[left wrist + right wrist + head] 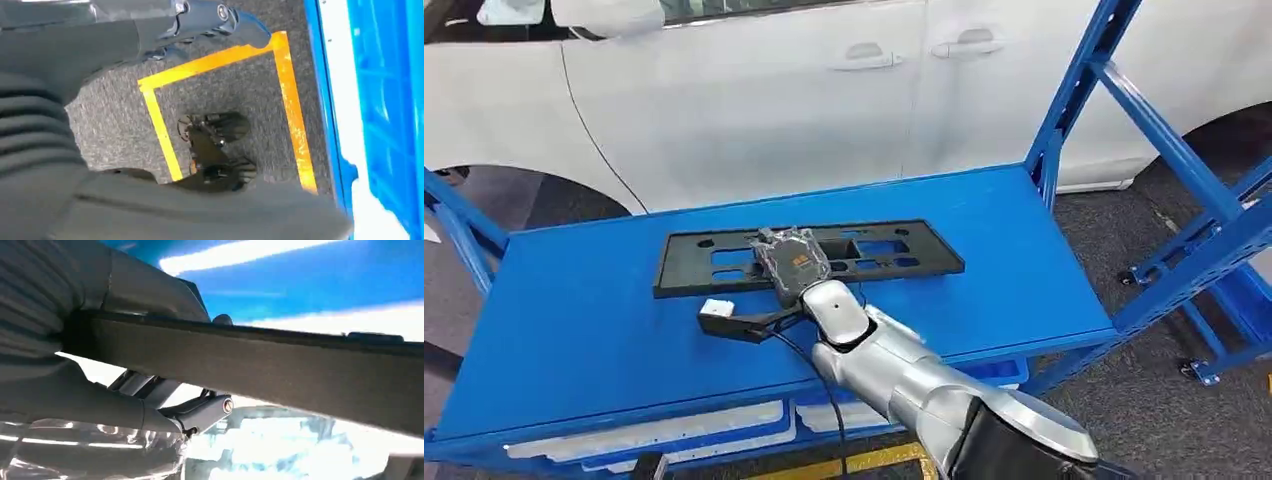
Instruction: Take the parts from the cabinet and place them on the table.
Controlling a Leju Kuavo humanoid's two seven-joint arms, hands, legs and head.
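Blue metal shelf (574, 320) under my right hand (789, 262), which grips the long black plastic frame (904, 250) mid-span, so it might tilt and slip.

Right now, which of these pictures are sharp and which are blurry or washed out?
Head view: sharp and evenly lit, the black panel and right hand clear on the blue shelf. Left wrist view: the floor with its yellow tape is fairly sharp, the near dark parts soft. Right wrist view: the panel edge up close is soft, with white glare streaks blown out.
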